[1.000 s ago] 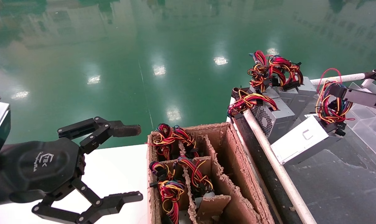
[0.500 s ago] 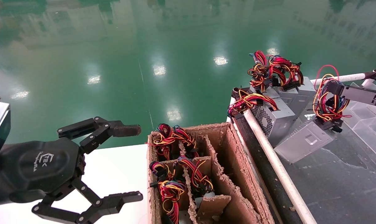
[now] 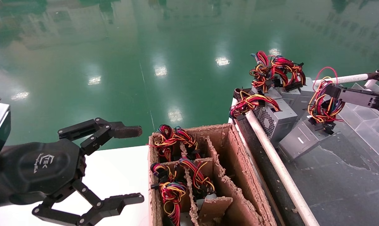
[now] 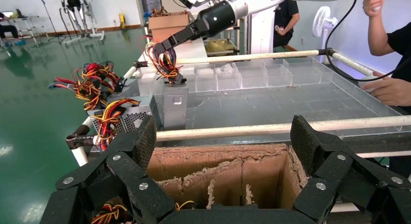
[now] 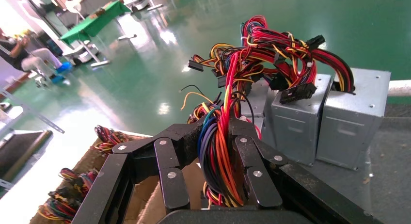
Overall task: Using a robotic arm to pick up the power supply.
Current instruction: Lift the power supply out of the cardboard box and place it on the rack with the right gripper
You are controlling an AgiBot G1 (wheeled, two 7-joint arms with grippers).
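The power supply [image 3: 299,140], a grey metal box, hangs tilted from its looped red-yellow-orange-blue wire bundle [image 3: 323,108]. My right gripper [image 3: 330,91] is shut on that bundle. In the right wrist view the wires [image 5: 218,151] are pinched between the black fingers [image 5: 245,151]. From the left wrist view the box [image 4: 174,105] looks upright under the right gripper [image 4: 164,45]. Its lower end is close to the dark tray floor [image 3: 340,182]; contact cannot be told. My left gripper [image 3: 141,164] is parked open at the lower left, over the white table, and holds nothing.
Other grey power supplies [image 3: 278,117] with wire bundles stand just left of and behind the held one. A white pipe rail [image 3: 271,150] edges the tray. A torn cardboard box [image 3: 236,166] with dividers holds several more units. A person's hand [image 4: 392,88] is at the tray's right side in the left wrist view.
The right gripper has carried the power supply left, toward the other grey boxes. The box has swung steeper. The left arm has not moved.
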